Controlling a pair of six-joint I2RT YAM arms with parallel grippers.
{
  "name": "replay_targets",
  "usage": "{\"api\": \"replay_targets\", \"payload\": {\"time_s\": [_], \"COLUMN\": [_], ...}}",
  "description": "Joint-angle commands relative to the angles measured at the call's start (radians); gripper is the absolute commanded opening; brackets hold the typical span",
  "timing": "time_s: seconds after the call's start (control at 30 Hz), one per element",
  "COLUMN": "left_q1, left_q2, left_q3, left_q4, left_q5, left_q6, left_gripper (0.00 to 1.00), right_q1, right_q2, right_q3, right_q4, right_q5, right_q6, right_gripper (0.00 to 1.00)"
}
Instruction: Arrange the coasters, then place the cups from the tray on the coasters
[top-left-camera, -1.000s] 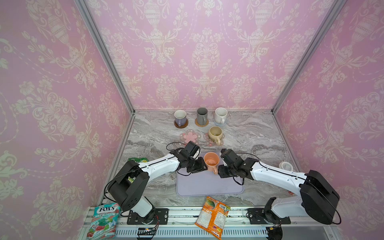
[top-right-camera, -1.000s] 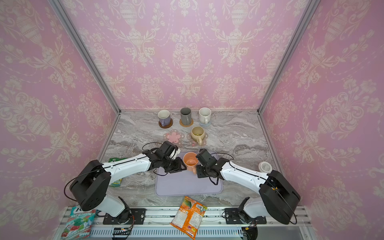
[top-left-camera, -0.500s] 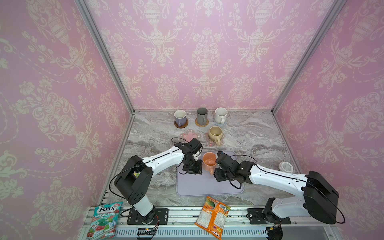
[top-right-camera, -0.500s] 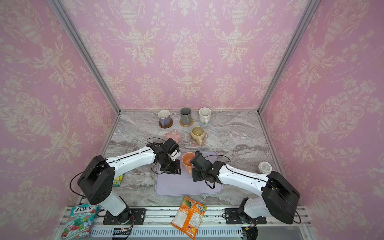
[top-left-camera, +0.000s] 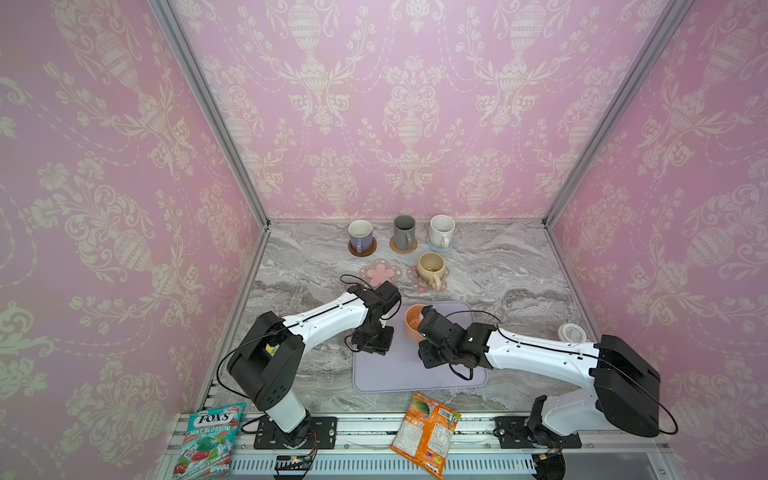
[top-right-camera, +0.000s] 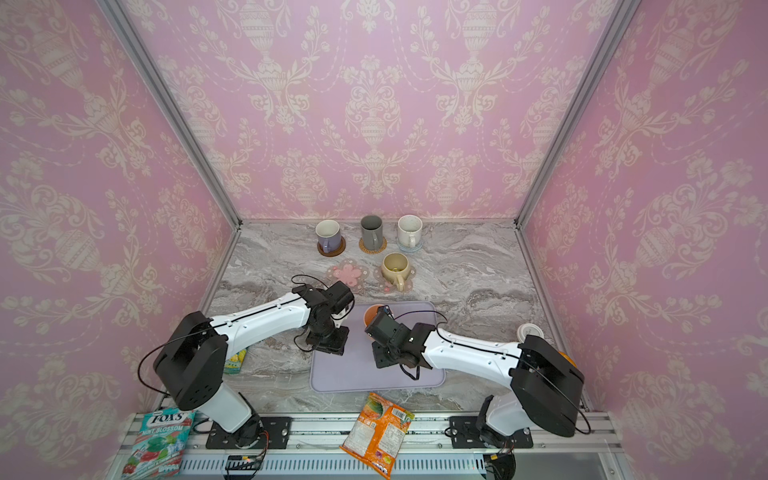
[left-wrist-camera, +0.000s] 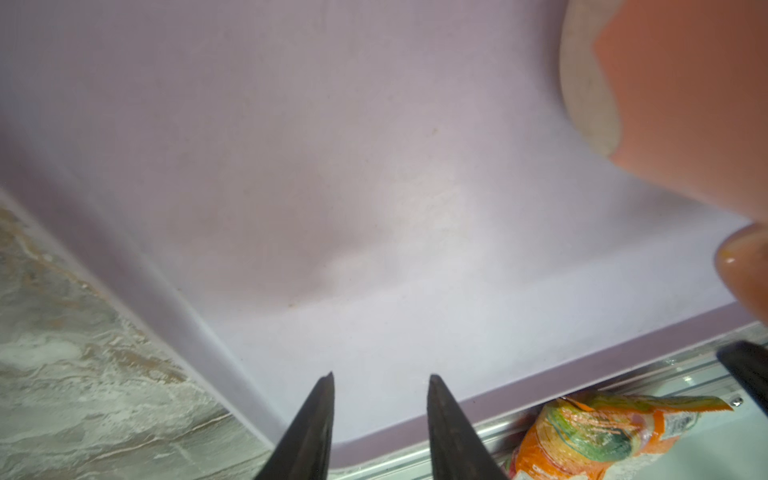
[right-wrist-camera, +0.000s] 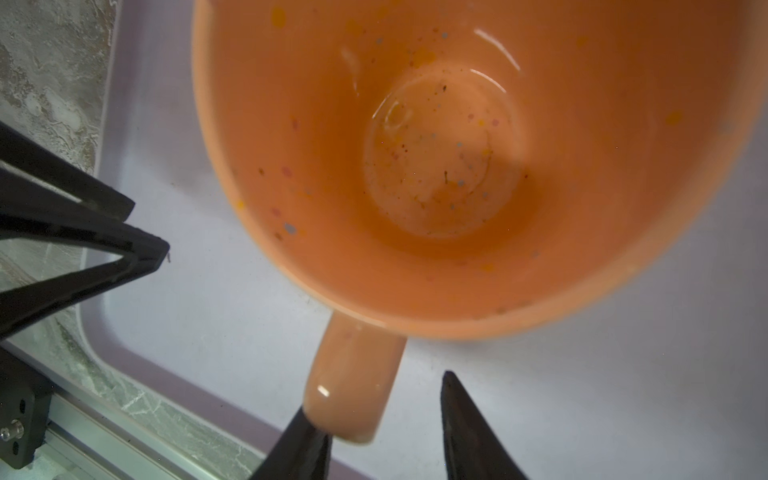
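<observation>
Right hand (right-wrist-camera: 377, 395) released, its fingers (right-wrist-camera: 469, 428) straddling the handle of the peach mug (right-wrist-camera: 415, 166).
The mug is at the upper-left part of the lavender tray (top-left-camera: 399, 374) in both top views. The left hand (left-wrist-camera: 381, 375) hangs released over the tray beside it, holding nothing.

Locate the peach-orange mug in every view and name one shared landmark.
In a top view: peach-orange mug over the tray's far-left part.
In a top view: same spot, partly hidden by the right arm.
Left wrist: blurred, at the frame's edge.
Right wrist: fills most of the frame, seen from above.
Shared landmark: the lavender tray.
</observation>
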Motion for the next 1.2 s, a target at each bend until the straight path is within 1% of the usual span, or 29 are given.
{"api": "replay_targets", "payload": {"time_s": [0.0, 0.3, 0.47, 0.8, 0.93, 1.07, 1.17], "left_q1": [0.005, 0.030, 0.044, 0.051, 0.055, 0.059, 0.063], "left_q2": [-0.059, -0.161, -0.212, -0.236, -0.244, -0.262, -0.268], "left_q3": [-0.022, -0.110, -0.132, -0.133, -0.137, -0.142, -0.140], "left_q4": [-0.051, -0.042, -0.038, -0.035, -0.032, -0.030, -0.030], "left_q5": [-0.085, -0.117, -0.124, -0.130, -0.133, -0.133, -0.135], "left_q6": [0.017, -0.026, -0.034, -0.034, -0.037, -0.040, -0.037], "left_gripper": [0.40, 0.40, 0.41, 0.41, 0.41, 0.41, 0.41], "right_q1": [0.022, 0.065, 0.078, 0.093, 0.098, 0.098, 0.098], "right_q2": [0.042, 0.130, 0.165, 0.200, 0.201, 0.194, 0.176], "right_q3": [0.037, 0.113, 0.149, 0.201, 0.212, 0.226, 0.222], "right_q4": [0.004, 0.008, -0.003, 0.043, 0.091, 0.082, 0.064], "right_q5": [0.013, 0.000, -0.003, -0.049, -0.088, -0.081, -0.069], "right_q6": [0.012, -0.016, -0.026, -0.040, -0.079, -0.093, -0.129], "right_gripper": [0.44, 0.43, 0.43, 0.43, 0.43, 0.43, 0.43]}}
